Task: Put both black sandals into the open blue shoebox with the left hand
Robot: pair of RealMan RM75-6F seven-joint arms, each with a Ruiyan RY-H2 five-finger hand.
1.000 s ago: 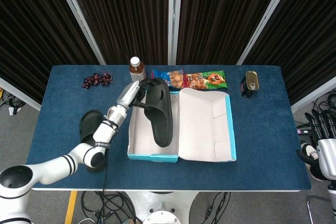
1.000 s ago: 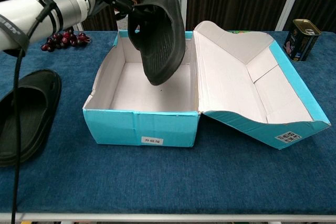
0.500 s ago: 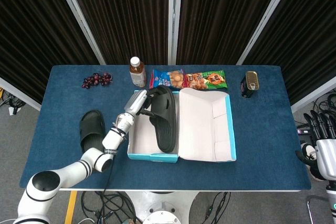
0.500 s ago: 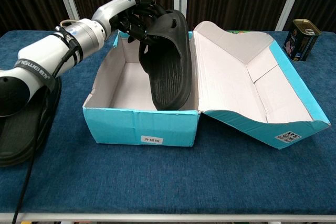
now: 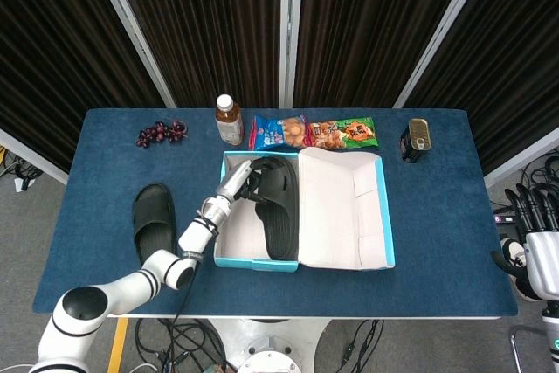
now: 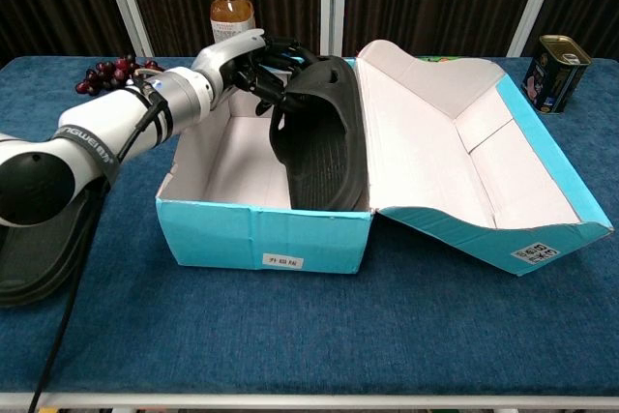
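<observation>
Left hand [image 6: 253,63] reaches into the open blue cardboard shoebox [image 6: 261,234] at frame centre, fingers [image 5: 247,174] clamped on a black rubber sandal [image 6: 321,137] leaning against its right wall. Second black sandal [image 5: 153,220] lies on the table, left of the box. Right hand [image 5: 540,251] hangs at the right edge, fingers apart.

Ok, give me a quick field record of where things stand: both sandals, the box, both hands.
sandal in box: inside the blue shoebox, along its right wall, tilted, strap side facing up
left hand: grips that sandal's far end
second sandal: flat on the table, left of the box, untouched
lid: open, lying to the right
right hand: off the table edge, holds nothing
</observation>
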